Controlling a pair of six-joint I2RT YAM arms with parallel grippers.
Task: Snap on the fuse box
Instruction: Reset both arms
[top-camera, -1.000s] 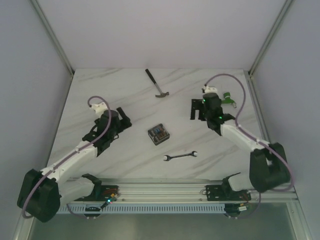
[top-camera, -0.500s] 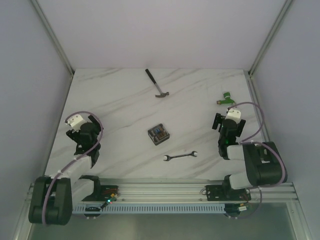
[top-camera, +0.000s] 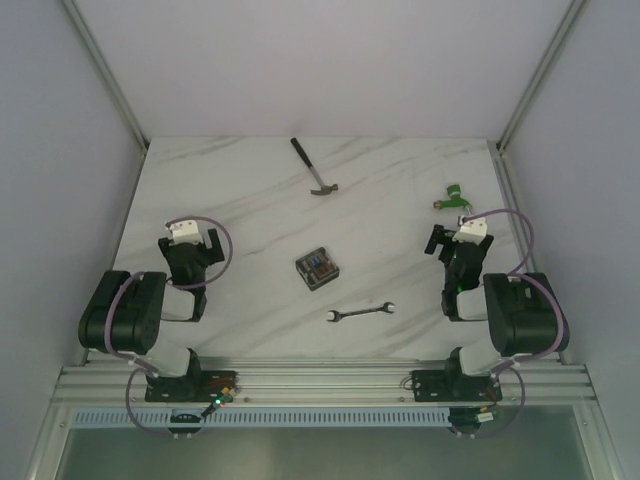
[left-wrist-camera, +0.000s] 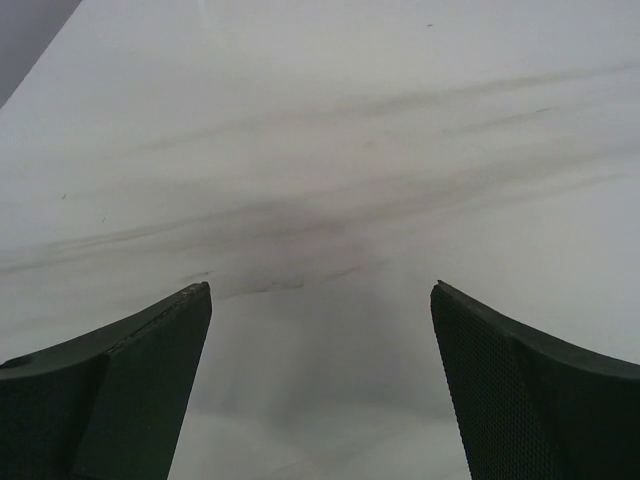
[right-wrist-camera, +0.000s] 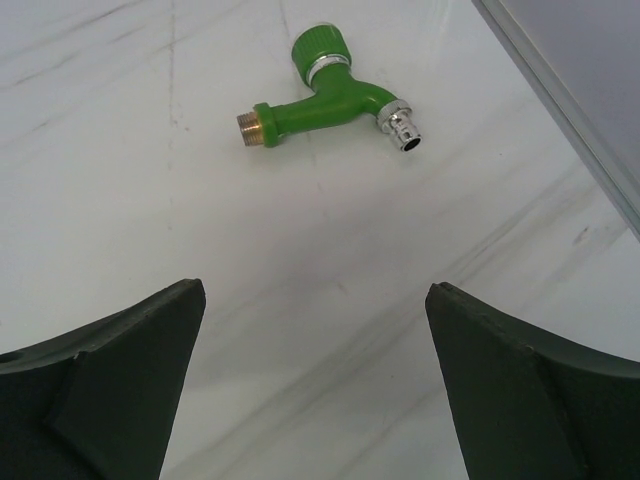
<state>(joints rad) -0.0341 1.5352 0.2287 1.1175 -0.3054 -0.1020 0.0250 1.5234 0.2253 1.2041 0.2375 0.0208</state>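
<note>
The fuse box (top-camera: 316, 269), a small square black box with tiny orange and blue fuses showing inside, lies in the middle of the white marble table (top-camera: 250, 200). My left gripper (top-camera: 190, 245) is drawn back near the left arm's base, well to the left of the box. It is open, and in the left wrist view (left-wrist-camera: 320, 288) only bare table lies between the fingers. Well to the right of the box, my right gripper (top-camera: 458, 241) is also pulled back and open (right-wrist-camera: 315, 285), holding nothing. Neither wrist view shows the fuse box.
A silver wrench (top-camera: 360, 313) lies just in front and to the right of the box. A hammer (top-camera: 313, 167) lies at the back centre. A green plastic tap (top-camera: 453, 197) (right-wrist-camera: 330, 95) sits beyond the right gripper, near the metal frame rail (right-wrist-camera: 560, 90).
Both arms have folded back from their outstretched poses toward their bases. Both grippers stayed open. The fuse box, wrench and hammer have not moved.
</note>
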